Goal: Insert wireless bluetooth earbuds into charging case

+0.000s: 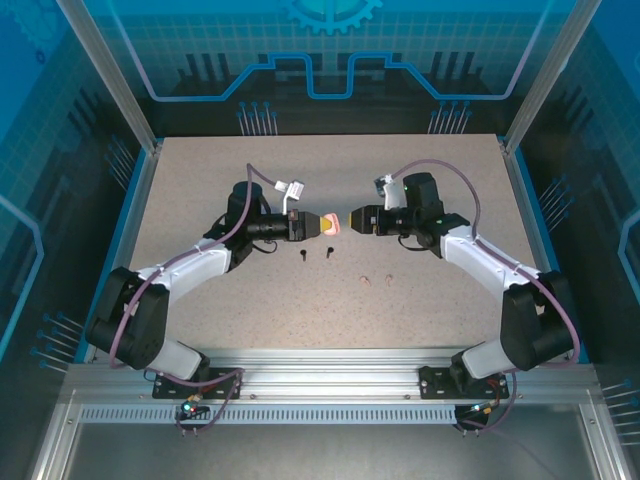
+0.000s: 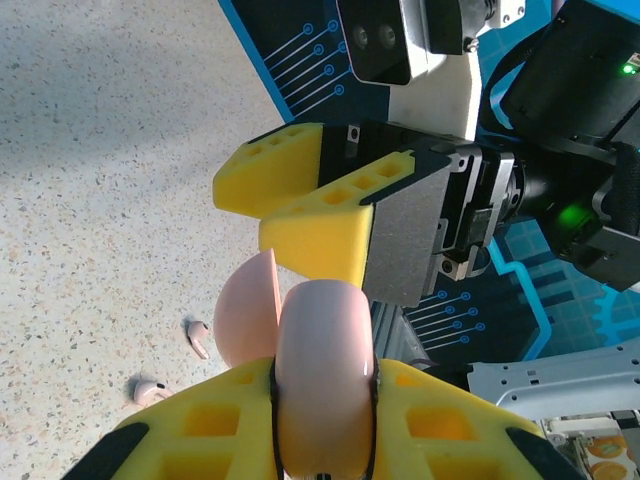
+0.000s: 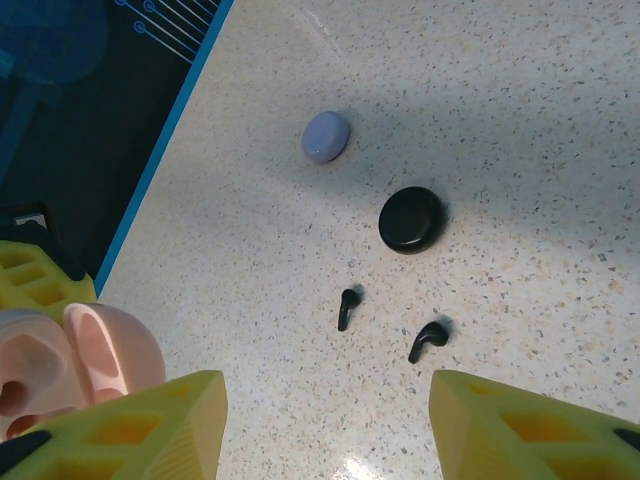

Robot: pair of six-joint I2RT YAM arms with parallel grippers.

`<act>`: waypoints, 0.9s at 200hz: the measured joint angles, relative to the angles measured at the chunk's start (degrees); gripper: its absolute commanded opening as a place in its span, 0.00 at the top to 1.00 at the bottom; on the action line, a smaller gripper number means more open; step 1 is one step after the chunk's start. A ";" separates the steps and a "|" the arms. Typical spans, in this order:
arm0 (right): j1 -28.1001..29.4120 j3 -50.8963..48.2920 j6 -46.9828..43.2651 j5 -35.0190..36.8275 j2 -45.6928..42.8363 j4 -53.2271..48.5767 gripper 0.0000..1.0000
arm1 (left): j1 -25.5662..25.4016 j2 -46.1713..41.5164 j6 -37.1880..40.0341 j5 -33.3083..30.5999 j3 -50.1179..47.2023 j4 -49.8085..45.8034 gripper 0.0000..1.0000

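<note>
Overhead, the left jaws sit near the middle of the speckled beige desk (image 1: 200, 180). They are pinching a pale pink round plastic charging case (image 1: 333, 224) and hold it clear of the surface. The right jaws stand just at the case's 3 o'clock; whether they touch it I cannot tell. Two tiny black stemmed earbuds (image 1: 302, 256) (image 1: 327, 252) lie side by side at the case's 7 o'clock, stems pointing roughly to 6 o'clock. Two tiny pale pink stemmed earbuds (image 1: 364, 279) (image 1: 386, 279) lie at its 5 o'clock, too small to read their heading.

From the left wrist, the case (image 2: 325, 380) stands on edge at 6 o'clock, clamped between the yellow left jaws. Its lid (image 2: 248, 310) swings out toward 9 o'clock. The yellow fingers (image 2: 310, 235) of the right jaws hang at 12 o'clock, parted. At 8 o'clock on the desk, one pink earbud (image 2: 198, 338) has its long axis from 11 to 5, and the other (image 2: 150, 390) lies nearly 3 to 9.

From the right wrist, the right jaws are spread wide at the bottom corners with nothing between them. The open case (image 3: 70, 360) sits at 8 o'clock, its hollows showing. One black earbud (image 3: 347, 308) runs from 1 to 7, head uppermost, and the other (image 3: 428, 342) runs from 2 to 8. A black round case (image 3: 411, 219) lies flat at nearly 3 o'clock and a lilac oval case (image 3: 326, 136) at 11, set apart from each other.
</note>
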 measured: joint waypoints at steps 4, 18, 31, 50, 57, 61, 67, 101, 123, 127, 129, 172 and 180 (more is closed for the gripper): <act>0.00 -0.02 0.09 -0.02 -0.07 0.02 0.44 | 0.00 0.00 0.00 0.00 0.00 0.02 1.00; -0.02 -0.28 0.76 -0.66 -0.63 0.00 0.44 | 0.00 -0.02 0.02 0.00 0.00 0.07 1.00; -0.02 -0.35 1.27 -2.27 -1.38 0.09 0.45 | 0.00 -0.02 0.00 0.02 0.00 0.20 1.00; 0.02 -0.31 1.81 -5.05 -2.32 0.37 0.47 | 0.00 -0.02 0.00 0.02 0.00 0.26 1.00; 0.07 -0.26 1.99 -5.88 -2.45 0.37 0.48 | 0.00 -0.02 -0.02 0.02 0.00 0.33 1.00; 0.11 -0.26 2.05 -6.16 -2.45 0.39 0.49 | 0.00 -0.02 0.00 0.04 0.00 0.42 1.00; 0.26 -0.22 2.14 -6.49 -2.45 0.35 0.50 | 0.00 -0.02 -0.02 0.02 0.00 0.61 1.00; 1.49 0.09 2.38 -7.65 -2.25 0.33 0.56 | 0.00 0.00 -0.07 0.02 0.00 1.84 1.00; 2.38 0.70 2.38 -7.74 -1.22 0.39 0.56 | 0.00 0.00 -0.07 0.04 0.00 2.36 1.00; 2.60 0.81 2.40 -7.72 -0.98 0.37 0.57 | 0.00 0.00 -0.07 0.04 0.00 2.43 1.00; 2.67 0.83 2.40 -7.69 -0.92 0.37 0.57 | 0.00 0.00 -0.09 0.02 0.00 2.49 1.00; 3.19 1.36 2.43 -7.69 0.74 0.46 0.62 | 0.00 0.04 -0.26 0.02 0.00 3.02 1.00; 3.26 1.55 2.45 -7.67 0.94 0.55 0.62 | 0.00 0.07 -0.26 0.02 0.00 3.02 1.00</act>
